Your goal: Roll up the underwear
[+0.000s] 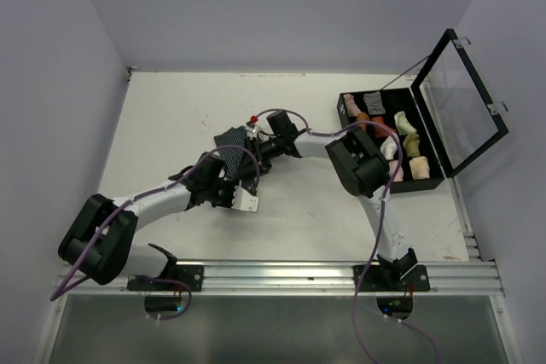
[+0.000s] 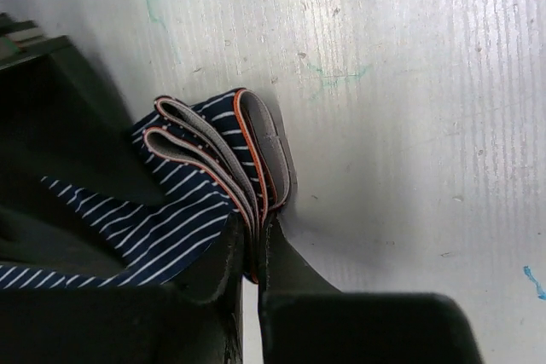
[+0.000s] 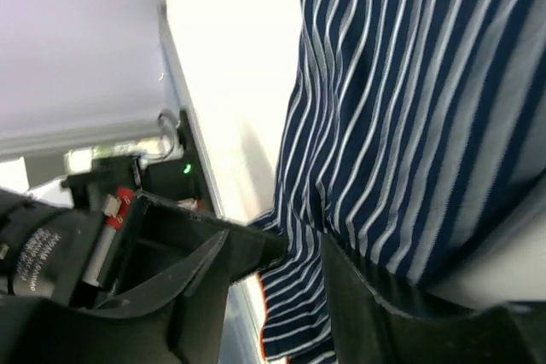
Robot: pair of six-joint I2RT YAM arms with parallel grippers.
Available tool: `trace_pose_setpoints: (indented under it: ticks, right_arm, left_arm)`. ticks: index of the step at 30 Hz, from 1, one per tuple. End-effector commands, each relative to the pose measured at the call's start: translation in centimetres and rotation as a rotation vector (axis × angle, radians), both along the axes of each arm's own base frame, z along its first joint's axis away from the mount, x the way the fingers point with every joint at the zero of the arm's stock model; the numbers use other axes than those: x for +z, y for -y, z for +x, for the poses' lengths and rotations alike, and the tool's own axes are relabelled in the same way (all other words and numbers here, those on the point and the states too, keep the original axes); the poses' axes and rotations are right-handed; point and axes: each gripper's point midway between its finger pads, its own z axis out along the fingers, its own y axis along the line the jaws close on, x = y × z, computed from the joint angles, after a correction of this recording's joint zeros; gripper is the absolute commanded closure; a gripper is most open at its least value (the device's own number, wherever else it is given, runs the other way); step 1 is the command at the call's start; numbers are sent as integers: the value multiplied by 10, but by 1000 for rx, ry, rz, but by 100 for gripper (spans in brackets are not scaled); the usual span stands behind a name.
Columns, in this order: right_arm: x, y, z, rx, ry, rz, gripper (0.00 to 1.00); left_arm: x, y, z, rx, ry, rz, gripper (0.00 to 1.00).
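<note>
From above, the underwear (image 1: 233, 141) lies on the table (image 1: 171, 117), a dark striped bundle left of centre. The left arm (image 1: 162, 198) reaches to it from the near side and the right arm (image 1: 358, 168) from the right, and their ends meet over the cloth. An open box (image 1: 420, 183) stands well apart at the right edge. The jaws themselves are too small to read here.

In the left wrist view, the left gripper (image 2: 256, 249) is closed on the underwear (image 2: 192, 210). Its jaws pinch the stacked, orange-trimmed grey waistband at the fold's edge. The rest of the striped cloth spreads to the left of the jaws, resting on the table (image 2: 409, 125).

In the right wrist view, the right gripper (image 3: 299, 270) has its jaws apart. A fold of the underwear (image 3: 409, 108) hangs in the gap between them and touches the left finger (image 3: 247, 249). Most of the cloth lies above and to the right of the jaws.
</note>
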Motion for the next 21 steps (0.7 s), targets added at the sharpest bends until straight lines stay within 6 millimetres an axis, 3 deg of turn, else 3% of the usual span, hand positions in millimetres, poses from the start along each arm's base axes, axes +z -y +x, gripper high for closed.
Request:
trace_pose_setpoints:
  ticks: [1, 2, 4, 5, 7, 8, 9, 10, 11, 12, 13, 14, 15, 17, 18, 21]
  right_arm:
    - [37, 16, 76, -122, 261, -2, 47]
    - [39, 24, 84, -135, 288, -43, 46]
    - [69, 36, 115, -134, 476, -40, 42]
    - [74, 48, 126, -156, 522, -83, 41]
    - [94, 62, 141, -146, 674, -99, 25]
    - [118, 69, 145, -159, 753, -95, 8]
    - [119, 80, 148, -145, 823, -110, 1]
    - [127, 84, 148, -128, 881, -103, 1]
    - [153, 88, 146, -121, 972, -89, 1]
    - [156, 92, 146, -91, 1049, -96, 1]
    - [167, 94, 144, -85, 1102, -87, 1]
    - [194, 96, 144, -103, 1194, -58, 1]
    - [196, 99, 141, -109, 1229, -55, 1]
    - [211, 106, 149, -199, 1292, -75, 1]
    - [218, 111, 143, -207, 1315, -77, 1]
    - [220, 104, 110, 25, 1331, -10, 1]
  left_arm:
    - [-15, -6, -37, -1, -205, 32, 100]
    - [-17, -7, -43, -1, -243, 41, 100]
    - [-11, -3, -43, 4, -286, 30, 100]
    - [-14, -5, -49, 15, -341, 42, 100]
    - [-5, 0, -43, 39, -402, 4, 100]
    - [-11, -5, -52, 53, -490, 24, 100]
    - [-2, 3, -44, 47, -513, -17, 100]
    - [-1, 0, -40, 78, -554, -31, 100]
    - [-7, -5, -48, 101, -653, -19, 100]
    - [2, -2, -33, 112, -676, -78, 100]
    - [3, -2, -32, 124, -720, -93, 100]
    - [-3, -6, -37, 147, -816, -89, 100]
    - [1, -3, -26, 154, -827, -113, 100]
    - [-8, -9, -25, 195, -914, -105, 100]
    - [-8, -8, -17, 202, -920, -111, 100]
    - [-18, -12, -6, 280, -998, -98, 100]
